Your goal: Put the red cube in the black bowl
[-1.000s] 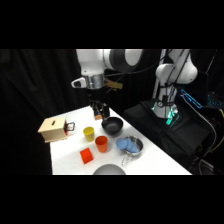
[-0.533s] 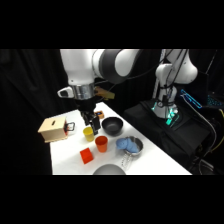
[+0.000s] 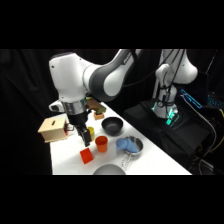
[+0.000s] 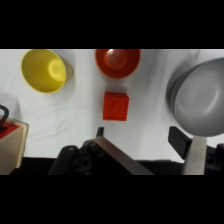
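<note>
Red cube (image 4: 115,106) bare | pincer (image 4: 142,136) spread, fingertips in view | black bowl (image 3: 112,125) clear

You see a glossy white arm (image 3: 67,80) with rounded shells and a dark grey joint band (image 3: 107,82) above the pincer (image 3: 87,139), whose linkage and two fingers are black, blocky and flat-sided.

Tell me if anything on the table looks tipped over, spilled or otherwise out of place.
Nothing stands out. The small red cube sits flat on the white table, apart from the upright round orange cup and yellow cup. The matte black bowl stands upright.
</note>
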Robot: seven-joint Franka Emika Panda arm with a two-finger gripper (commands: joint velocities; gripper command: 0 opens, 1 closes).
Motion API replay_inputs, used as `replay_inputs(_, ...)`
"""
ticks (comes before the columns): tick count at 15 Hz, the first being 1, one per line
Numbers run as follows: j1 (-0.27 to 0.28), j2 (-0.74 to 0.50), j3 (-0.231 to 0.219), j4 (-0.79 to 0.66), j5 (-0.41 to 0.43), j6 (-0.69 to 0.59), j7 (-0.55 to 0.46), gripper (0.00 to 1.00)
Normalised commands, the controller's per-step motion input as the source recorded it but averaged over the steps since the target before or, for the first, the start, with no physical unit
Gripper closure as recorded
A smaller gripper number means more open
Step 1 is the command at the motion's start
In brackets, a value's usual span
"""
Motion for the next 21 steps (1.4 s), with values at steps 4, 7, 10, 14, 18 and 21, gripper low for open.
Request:
replay_inputs(4, 0.073, 0.24, -0.06, 0.27, -0.109, 0.07, 0.13, 0.0)
replay_inputs(7, 0.056, 0.2, -0.085, 0.21, -0.105, 0.08, 0.11, 0.0)
replay_inputs(10, 0.024, 0.17, -0.059, 0.16, -0.067, 0.08, 0.07, 0.0)
replay_inputs(14, 0.004, 0.15, -0.02, 0.16, -0.034, 0.07, 0.04, 0.0)
replay_inputs(18, -0.027, 0.18, -0.001, 0.21, 0.012, 0.07, 0.03, 0.0)
replay_inputs(21, -0.046, 0.19, 0.009, 0.25, 0.042, 0.07, 0.01, 0.0)
